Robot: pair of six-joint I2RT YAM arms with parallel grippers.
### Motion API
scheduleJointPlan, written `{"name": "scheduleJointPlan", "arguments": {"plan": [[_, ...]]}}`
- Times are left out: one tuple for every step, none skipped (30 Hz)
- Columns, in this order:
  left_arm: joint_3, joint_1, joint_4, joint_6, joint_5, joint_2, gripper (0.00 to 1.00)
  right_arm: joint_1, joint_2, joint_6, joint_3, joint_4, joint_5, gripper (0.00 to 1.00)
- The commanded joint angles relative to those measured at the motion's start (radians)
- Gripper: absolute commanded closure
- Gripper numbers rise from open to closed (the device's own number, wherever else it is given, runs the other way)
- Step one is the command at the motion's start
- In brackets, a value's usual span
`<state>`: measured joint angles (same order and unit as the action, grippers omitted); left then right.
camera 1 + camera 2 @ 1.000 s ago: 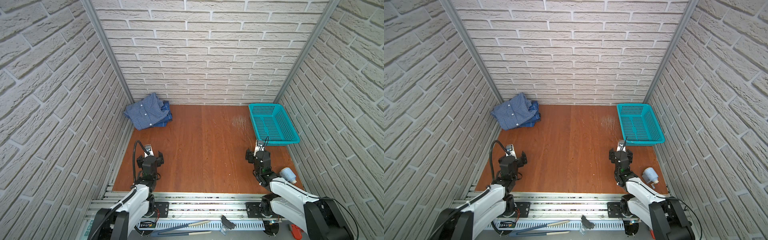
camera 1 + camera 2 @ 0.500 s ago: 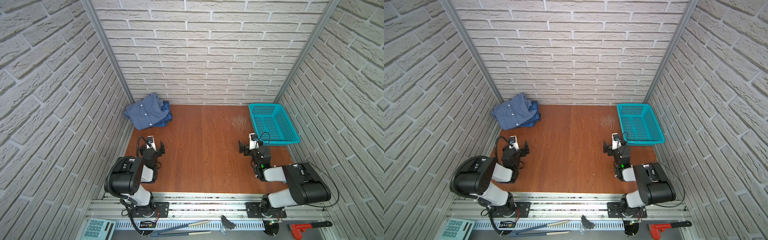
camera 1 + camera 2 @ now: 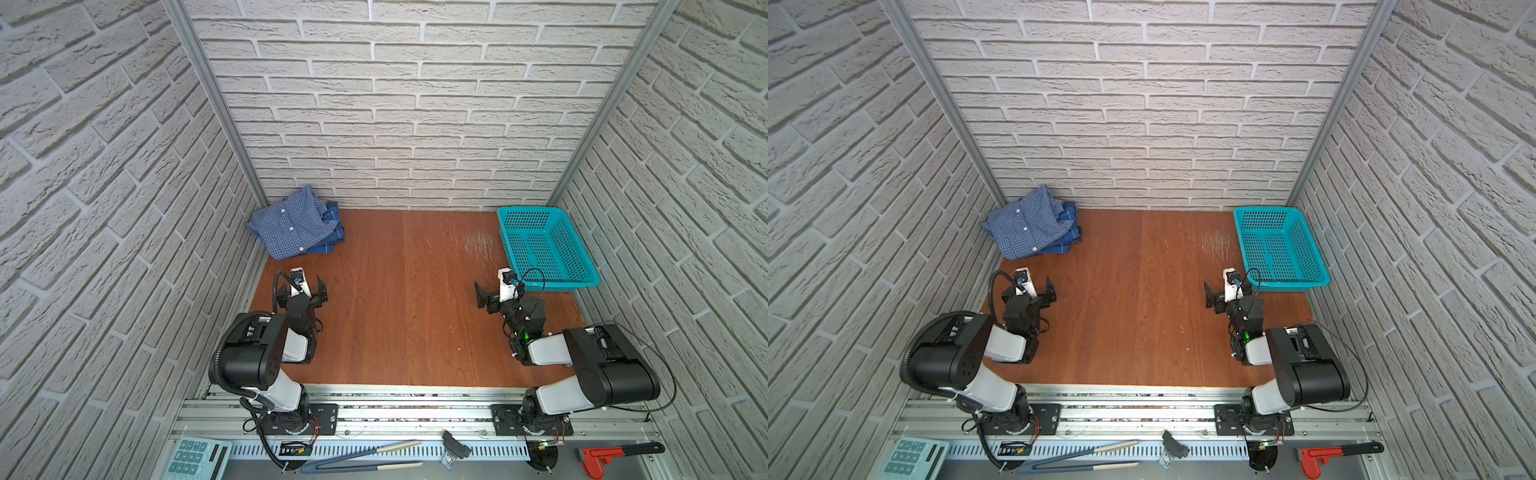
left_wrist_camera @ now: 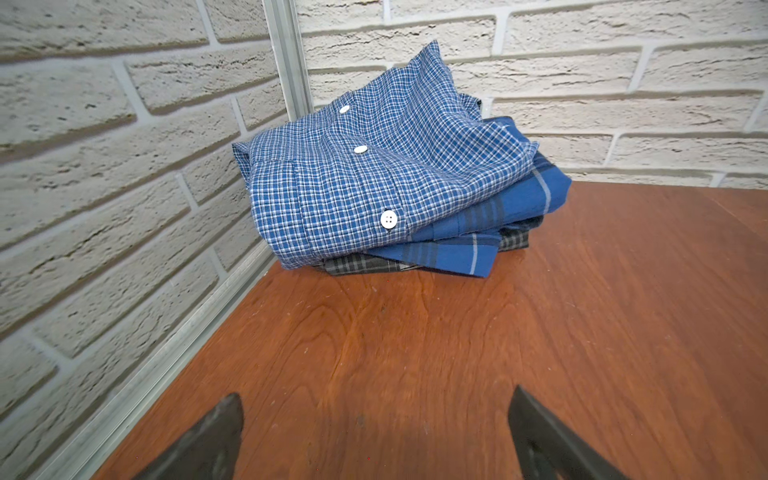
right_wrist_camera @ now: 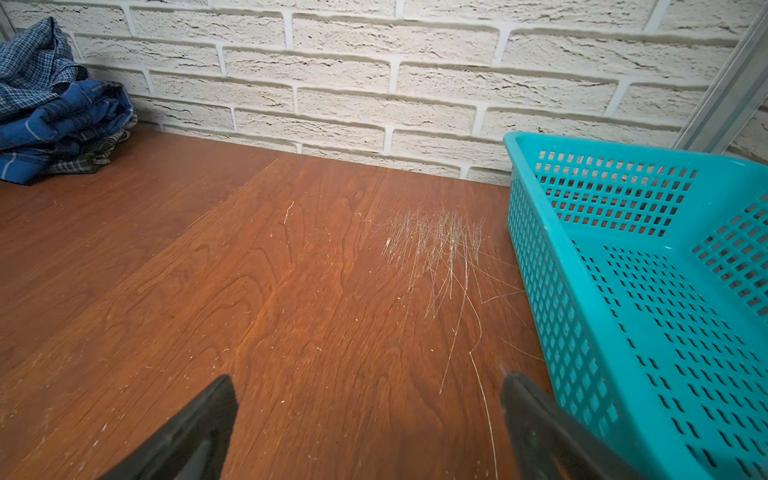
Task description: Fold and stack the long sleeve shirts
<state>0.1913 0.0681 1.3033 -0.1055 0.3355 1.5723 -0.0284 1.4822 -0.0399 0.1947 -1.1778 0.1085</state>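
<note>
The left gripper (image 4: 376, 397) and right gripper (image 5: 368, 380) both gape wide, holding nothing. Ahead of the left one, in the far corner, the fine-check light blue button-up shirt (image 4: 365, 174) lies folded atop the royal-blue plaid shirt (image 4: 519, 199). Looks finished to me.

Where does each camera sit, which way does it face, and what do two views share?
Both top views: high behind the arms' bases, looking down over the wooden table to the back wall; left arm and right arm show.
Left wrist: low over the table, facing the far-left corner's stack of folded shirts; its open fingers show.
Right wrist: low, facing the back wall beside the teal basket; its open fingers show.
Shared: both wrist views show that stack.
</note>
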Motion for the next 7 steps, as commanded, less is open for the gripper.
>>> {"name": "scheduleJointPlan", "arguments": {"plan": [[0.007,0.003,0.082,0.009,0.016,0.0,0.02,0.001,-0.01,0.007,0.012,-0.036,0.013,0.0],[0.007,0.003,0.082,0.008,0.017,0.0,0.01,0.0,-0.01,0.004,0.015,-0.025,0.011,0.0],[0.007,0.004,0.082,0.009,0.016,0.001,0.02,0.0,-0.003,0.004,0.018,-0.029,0.013,0.0],[0.007,0.004,0.082,0.009,0.016,0.0,0.02,0.001,0.001,0.007,0.022,-0.024,0.018,0.0],[0.006,0.003,0.084,0.009,0.016,0.0,0.02,0.002,0.0,0.008,0.021,-0.025,0.022,0.0],[0.005,0.004,0.084,0.008,0.016,0.0,0.02,0.002,-0.01,0.008,0.014,-0.028,0.018,0.0],[0.005,0.004,0.084,0.008,0.016,0.0,0.02,0.002,-0.017,0.007,0.007,-0.036,0.017,0.0]]}}
